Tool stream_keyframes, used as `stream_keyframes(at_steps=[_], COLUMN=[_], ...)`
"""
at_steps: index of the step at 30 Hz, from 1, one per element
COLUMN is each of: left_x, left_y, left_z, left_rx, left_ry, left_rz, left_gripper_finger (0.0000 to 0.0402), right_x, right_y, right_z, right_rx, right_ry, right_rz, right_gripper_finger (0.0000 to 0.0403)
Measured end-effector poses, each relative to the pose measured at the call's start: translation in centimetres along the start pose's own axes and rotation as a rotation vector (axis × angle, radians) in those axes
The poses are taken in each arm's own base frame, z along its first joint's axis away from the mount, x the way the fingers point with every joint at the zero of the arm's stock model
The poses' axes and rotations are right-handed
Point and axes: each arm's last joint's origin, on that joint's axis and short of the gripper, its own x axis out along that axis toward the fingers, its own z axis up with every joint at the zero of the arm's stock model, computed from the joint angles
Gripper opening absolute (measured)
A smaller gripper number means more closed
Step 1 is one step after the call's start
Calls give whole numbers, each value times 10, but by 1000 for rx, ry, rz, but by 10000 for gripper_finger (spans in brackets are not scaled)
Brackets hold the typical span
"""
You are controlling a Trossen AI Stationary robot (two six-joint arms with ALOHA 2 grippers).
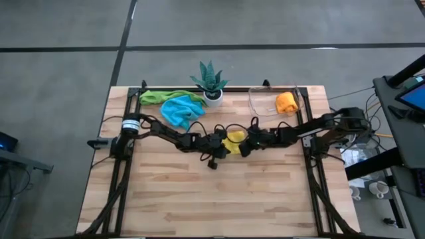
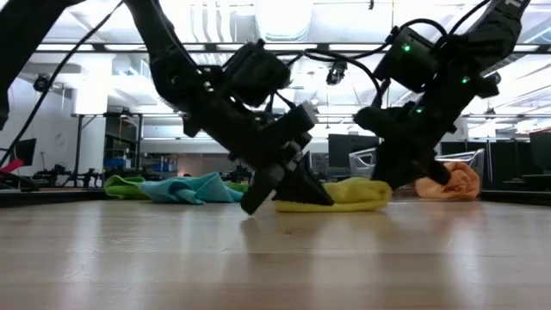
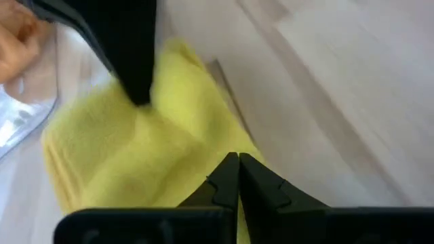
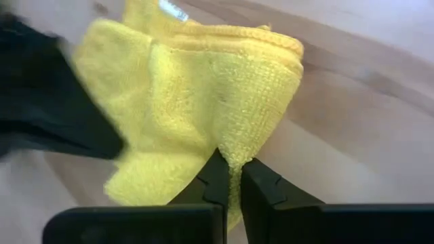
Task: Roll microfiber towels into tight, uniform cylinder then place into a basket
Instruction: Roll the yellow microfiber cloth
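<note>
A yellow microfiber towel (image 1: 234, 141), folded into a thick bundle, lies mid-table on the wood (image 2: 349, 195). My left gripper (image 3: 237, 166) is shut at the bundle's left end (image 2: 297, 191). My right gripper (image 4: 234, 169) is shut on its right end (image 1: 244, 145). The clear basket (image 1: 265, 106) stands at the far right with an orange towel (image 1: 286, 102) in it. A green towel (image 1: 158, 97) and a light blue towel (image 1: 180, 110) lie crumpled at the far left. My left gripper's shut fingertips (image 3: 229, 177) rest at the yellow towel's near-left edge (image 3: 203, 156), slanting down from the table's left. Whether any cloth is caught between them, I cannot tell. The towel lies on the table. My right gripper pinches a folded edge of the yellow towel (image 4: 236, 150) between its two fingers; a strip of cloth shows between them. The fingers slant down from the table's right. Several layers are stacked at that fold. The bundle rests on the table.
A spiky green plant in a white pot (image 1: 211, 85) stands at the far edge, between the loose towels and the basket. Bare wood (image 1: 212, 199) stretches across the near half. A dark frame (image 1: 118, 172) borders the table's sides.
</note>
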Motion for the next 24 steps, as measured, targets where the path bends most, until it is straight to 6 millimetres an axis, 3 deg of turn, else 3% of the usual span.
stream_keyframes(at_steps=[6,13,19,24], left_x=[-5,20,34,33], left_y=[6,0,1,-4], left_z=[8,6,19,33], left_rx=[-1,-72,-82,-9], left_ry=[-31,-95,-131,-147], left_rz=[24,49,56,64], left_gripper_finger=[0,0,0,0], right_x=[-30,-65,-75,-75], right_y=[-13,-25,-22,-17], right_z=[-2,1,6,9], right_rx=[-66,-117,-125,-152], right_ry=[78,165,197,220], right_rz=[-112,-323,-363,-369], right_gripper_finger=[11,10,9,9])
